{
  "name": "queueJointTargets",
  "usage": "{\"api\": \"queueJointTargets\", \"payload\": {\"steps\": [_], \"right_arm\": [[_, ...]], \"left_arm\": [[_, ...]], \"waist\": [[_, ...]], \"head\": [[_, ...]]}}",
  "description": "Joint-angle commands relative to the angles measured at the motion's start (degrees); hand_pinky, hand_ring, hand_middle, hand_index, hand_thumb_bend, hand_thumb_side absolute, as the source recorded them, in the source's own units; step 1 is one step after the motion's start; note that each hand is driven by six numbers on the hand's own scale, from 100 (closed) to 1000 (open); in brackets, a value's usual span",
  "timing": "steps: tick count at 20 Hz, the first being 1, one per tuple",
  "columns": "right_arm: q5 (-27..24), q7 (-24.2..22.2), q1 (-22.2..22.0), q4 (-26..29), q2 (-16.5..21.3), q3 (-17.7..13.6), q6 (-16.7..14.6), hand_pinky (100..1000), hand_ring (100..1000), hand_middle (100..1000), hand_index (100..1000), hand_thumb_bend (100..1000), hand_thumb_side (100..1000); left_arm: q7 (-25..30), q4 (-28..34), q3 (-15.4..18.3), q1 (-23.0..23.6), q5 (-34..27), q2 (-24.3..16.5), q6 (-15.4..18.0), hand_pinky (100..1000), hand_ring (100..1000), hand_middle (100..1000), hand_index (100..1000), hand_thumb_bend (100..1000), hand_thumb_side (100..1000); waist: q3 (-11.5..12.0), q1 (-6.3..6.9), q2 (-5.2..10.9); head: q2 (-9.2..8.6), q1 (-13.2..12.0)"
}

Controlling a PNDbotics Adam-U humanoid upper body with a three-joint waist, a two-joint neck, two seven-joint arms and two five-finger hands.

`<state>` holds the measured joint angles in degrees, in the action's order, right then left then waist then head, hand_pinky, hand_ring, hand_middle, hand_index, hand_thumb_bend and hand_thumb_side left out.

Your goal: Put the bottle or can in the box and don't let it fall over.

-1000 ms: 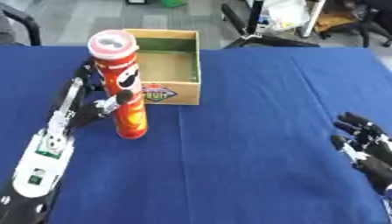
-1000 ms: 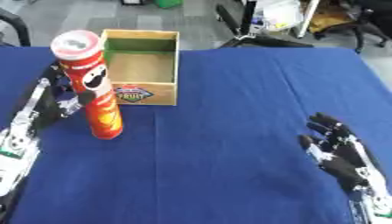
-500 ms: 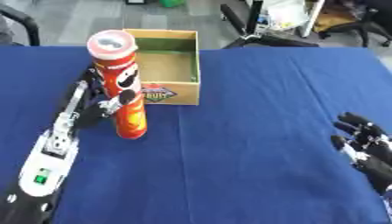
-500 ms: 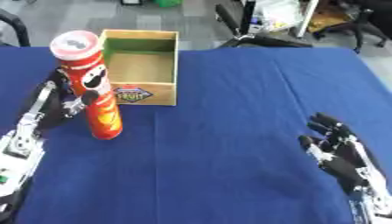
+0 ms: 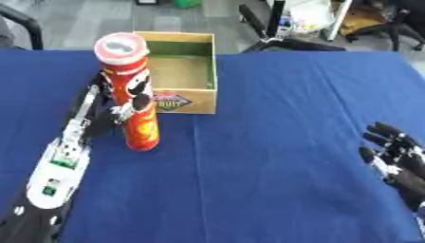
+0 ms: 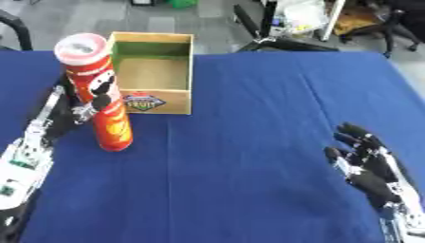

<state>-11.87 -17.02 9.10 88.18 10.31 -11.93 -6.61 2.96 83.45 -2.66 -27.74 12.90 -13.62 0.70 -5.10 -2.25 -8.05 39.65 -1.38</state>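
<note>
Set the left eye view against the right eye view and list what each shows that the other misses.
Left eye only: the white panel on the left forearm in full. Right eye only: the right hand whole, open, clear of the picture's edge. Both: the red can upright on the blue table, outside the box, with the left hand curled round it.
</note>
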Motion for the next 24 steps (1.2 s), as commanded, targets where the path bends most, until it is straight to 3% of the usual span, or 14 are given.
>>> {"api": "queueJointTargets", "payload": {"steps": [1, 10, 24], "right_arm": [[-0.2, -0.1, 0.6, 0.6, 0.7, -0.1, 0.0, 805, 896, 836, 855, 419, 121], [-0.2, -0.2, 0.6, 0.6, 0.7, 0.0, 0.0, 805, 896, 836, 855, 419, 120], [-0.2, -0.2, 0.6, 0.6, 0.7, -0.1, 0.0, 806, 896, 836, 855, 418, 121]], "left_arm": [[-0.4, 0.3, 0.0, -1.2, 0.4, -0.4, 0.2, 754, 987, 1000, 1000, 832, 654], [-0.4, -0.7, 0.1, -1.6, 1.4, -0.2, 0.3, 756, 984, 1000, 1000, 812, 662], [1.2, -0.9, 0.1, -1.7, 2.4, -0.2, 1.6, 742, 954, 999, 1000, 681, 651]], "waist": [[-0.1, 0.03, 0.88], [-0.1, -0.06, 0.88], [-0.2, -0.03, 0.88]], "head": [[-0.22, -0.1], [-0.18, -0.1], [-0.15, -0.2]]}}
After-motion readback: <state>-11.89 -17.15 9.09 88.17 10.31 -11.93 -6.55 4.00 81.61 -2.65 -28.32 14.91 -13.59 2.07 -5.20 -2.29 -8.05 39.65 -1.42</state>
